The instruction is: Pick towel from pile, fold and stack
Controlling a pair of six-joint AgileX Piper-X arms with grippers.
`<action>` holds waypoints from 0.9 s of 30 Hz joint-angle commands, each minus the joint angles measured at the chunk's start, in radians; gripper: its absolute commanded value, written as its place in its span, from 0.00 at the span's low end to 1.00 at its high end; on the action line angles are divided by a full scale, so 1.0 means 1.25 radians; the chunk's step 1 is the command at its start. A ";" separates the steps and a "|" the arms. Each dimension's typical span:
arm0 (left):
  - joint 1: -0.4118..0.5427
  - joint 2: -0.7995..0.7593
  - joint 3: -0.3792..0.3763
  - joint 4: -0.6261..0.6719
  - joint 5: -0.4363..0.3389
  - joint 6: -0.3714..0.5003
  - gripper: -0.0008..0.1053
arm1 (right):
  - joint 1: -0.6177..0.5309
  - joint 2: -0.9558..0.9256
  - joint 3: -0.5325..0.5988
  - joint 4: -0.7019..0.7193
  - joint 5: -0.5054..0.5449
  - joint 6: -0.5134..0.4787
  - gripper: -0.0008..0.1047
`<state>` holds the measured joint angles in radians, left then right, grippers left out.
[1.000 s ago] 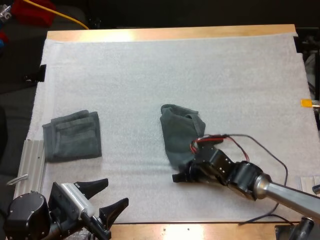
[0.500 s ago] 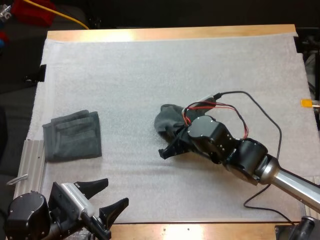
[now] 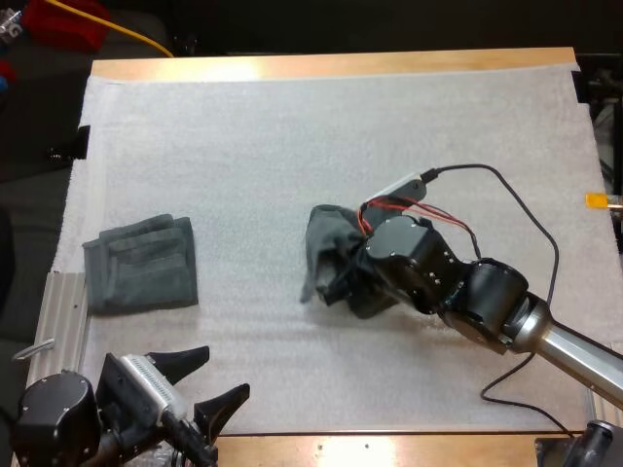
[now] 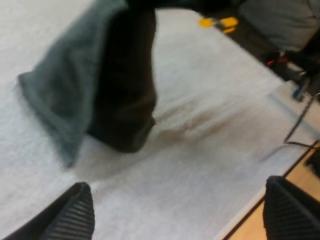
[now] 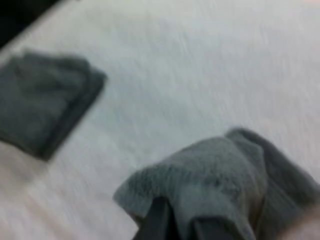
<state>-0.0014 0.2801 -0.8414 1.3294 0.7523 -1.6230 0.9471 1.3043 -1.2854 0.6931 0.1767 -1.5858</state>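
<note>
Left gripper [image 3: 222, 375] hovers spread and empty at the near mat [image 3: 292, 126] edge. Mid-mat, right gripper [image 3: 341, 282] pinches the towel [image 3: 316, 238], apparently by one edge. Expect soft, light, limp handling: grip corners, not bulk. Left wrist view shows its hanging corner; right wrist view shows the folded towel [image 3: 141, 263] beyond.

Over table [image 3: 321, 66]: mat [image 3: 292, 136]. On mat, left side: folded towel [image 3: 141, 265]. Mid-mat, well right of it: crumpled towel [image 3: 321, 238], partly draped over right tool [image 3: 338, 281]. At mat's near-left edge: left tool [image 3: 228, 373], well apart from both towels.
</note>
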 commanded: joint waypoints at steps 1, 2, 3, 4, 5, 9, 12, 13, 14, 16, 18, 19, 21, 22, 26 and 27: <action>-0.005 0.002 0.009 -0.003 -0.018 0.008 0.66 | -0.005 -0.007 -0.004 0.037 0.005 -0.013 0.02; -0.010 0.002 0.019 -0.003 -0.021 0.009 0.66 | -0.005 -0.007 0.002 0.059 0.005 -0.015 0.02; -0.017 0.002 0.033 -0.003 -0.025 0.010 0.66 | -0.005 -0.007 0.012 0.083 0.005 -0.016 0.02; -0.022 0.002 0.042 -0.003 -0.027 0.010 0.66 | -0.005 -0.007 0.020 0.098 0.005 -0.015 0.02; -0.028 0.002 0.051 -0.003 -0.028 0.010 0.66 | -0.005 -0.007 0.031 0.108 0.005 -0.015 0.02; -0.043 0.002 0.081 -0.003 -0.037 0.024 0.66 | -0.005 -0.007 0.083 0.121 0.007 -0.015 0.02; -0.043 0.002 0.090 -0.008 -0.054 0.029 0.66 | -0.005 -0.007 0.108 0.120 0.044 -0.015 0.02; -0.043 0.002 0.091 -0.011 -0.064 0.029 0.66 | -0.006 -0.007 0.115 0.120 0.054 -0.015 0.02; -0.043 0.003 0.091 -0.016 -0.072 0.033 0.66 | -0.009 -0.007 0.122 0.120 0.058 -0.015 0.02; -0.043 0.002 0.091 -0.037 -0.075 0.042 0.66 | -0.016 -0.007 0.139 0.120 0.059 -0.014 0.02; -0.043 0.004 0.091 -0.063 -0.075 0.042 0.66 | -0.027 -0.007 0.159 0.120 0.059 -0.010 0.02; -0.043 0.007 0.091 -0.069 -0.075 0.042 0.66 | -0.032 -0.007 0.167 0.120 0.059 -0.009 0.02; -0.043 0.022 0.091 -0.075 -0.075 0.040 0.66 | -0.042 -0.007 0.187 0.120 0.059 -0.009 0.02; -0.043 0.031 0.091 -0.075 -0.075 0.040 0.66 | -0.046 -0.007 0.195 0.120 0.059 -0.009 0.02; -0.043 0.082 0.091 -0.101 -0.065 0.012 0.66 | -0.057 -0.007 0.220 0.118 0.061 -0.007 0.02; -0.043 0.100 0.091 -0.114 -0.060 0.002 0.66 | -0.057 -0.007 0.226 0.114 0.065 -0.007 0.02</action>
<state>-0.0500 0.4041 -0.7254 1.2069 0.6700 -1.6138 0.8800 1.3037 -1.0028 0.8286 0.2522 -1.5947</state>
